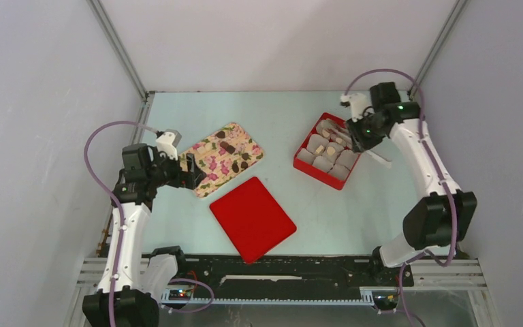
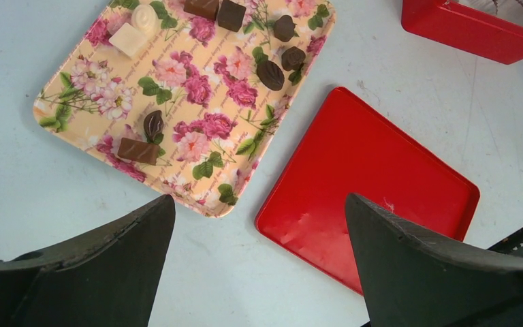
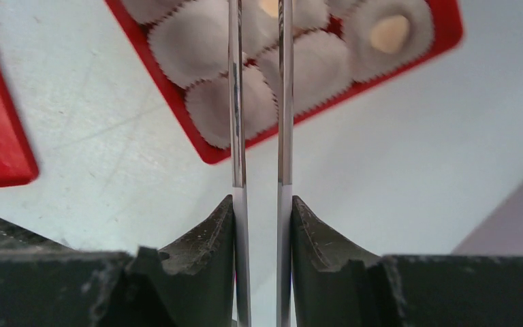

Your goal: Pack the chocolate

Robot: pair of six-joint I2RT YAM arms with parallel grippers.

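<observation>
Hovering wide open, left gripper [image 2: 259, 199] sits over the table by the floral tray [image 2: 49, 109] corner and red lid [image 2: 374, 177]. Chocolate [image 2: 270, 73] pieces lie on the tray, top ones cut off. Right gripper [image 3: 262, 201] clamps metal tweezers [image 3: 237, 122], tips out of frame over the red box [image 3: 204, 151]. Two tan pieces sit in a blurred paper cup [image 3: 201, 41] row.
</observation>
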